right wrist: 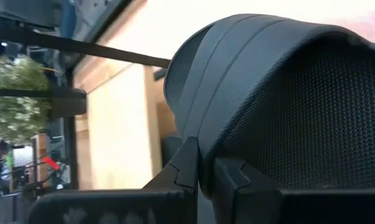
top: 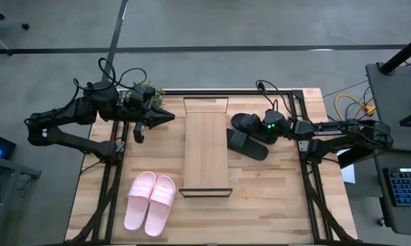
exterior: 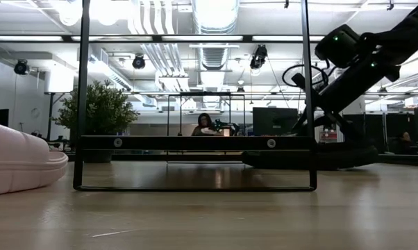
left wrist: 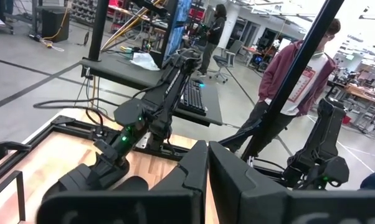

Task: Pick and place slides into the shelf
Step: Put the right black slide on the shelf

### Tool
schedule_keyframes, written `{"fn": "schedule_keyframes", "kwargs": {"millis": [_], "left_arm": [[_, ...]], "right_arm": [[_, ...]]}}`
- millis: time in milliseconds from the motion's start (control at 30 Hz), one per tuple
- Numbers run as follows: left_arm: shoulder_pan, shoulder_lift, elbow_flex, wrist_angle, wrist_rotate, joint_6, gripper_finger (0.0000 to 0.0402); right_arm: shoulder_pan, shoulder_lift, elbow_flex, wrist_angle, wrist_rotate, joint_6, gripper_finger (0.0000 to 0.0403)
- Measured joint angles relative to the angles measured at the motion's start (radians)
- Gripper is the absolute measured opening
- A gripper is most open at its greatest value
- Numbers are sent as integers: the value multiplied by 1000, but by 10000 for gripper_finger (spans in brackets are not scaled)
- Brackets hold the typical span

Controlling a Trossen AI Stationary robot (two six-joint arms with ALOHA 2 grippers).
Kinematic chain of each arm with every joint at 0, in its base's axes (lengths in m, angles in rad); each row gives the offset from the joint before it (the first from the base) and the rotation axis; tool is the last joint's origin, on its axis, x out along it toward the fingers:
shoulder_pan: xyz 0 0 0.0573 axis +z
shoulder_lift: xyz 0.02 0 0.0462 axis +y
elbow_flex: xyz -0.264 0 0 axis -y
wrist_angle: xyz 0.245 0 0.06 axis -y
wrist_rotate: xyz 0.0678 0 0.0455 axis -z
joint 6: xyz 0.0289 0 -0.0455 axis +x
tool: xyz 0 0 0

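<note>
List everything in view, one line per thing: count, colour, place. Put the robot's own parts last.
pink slides: two, pale pink, side by side on the table's near left part, left of the shelf.
black slides: two, matte black, on the table right of the shelf, one partly under the right gripper.
shelf: one, light wood with dark metal frame, centre of the table, nothing on it.
table: one, light wood top with a dark frame.
plant: one, green, at the table's far left edge.
keyboard: one, dark, on a side desk to the right.
people: at least two standing in the room beyond the table.
left gripper: shut, empty, left of the shelf's far end.
right gripper: at a black slide's strap.
</note>
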Motion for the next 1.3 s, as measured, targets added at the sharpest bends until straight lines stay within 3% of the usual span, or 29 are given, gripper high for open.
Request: {"fn": "schedule_keyframes", "kwargs": {"millis": [367,633,900,1300], "left_arm": [[1,0,-1,-1,-2,5,0],[1,0,-1,0,-2,8,0],[1,0,-1,0,-2,8,0],[1,0,-1,0,-2,8,0]], "right_arm": [[-27,-167,10,-36,-1,-52,12],[-27,-257,146,-220,-54,-166,12],[-27,-238,344,-459,-103,-327,13],[-27,-139,420,-489,-210,-395,13]]}}
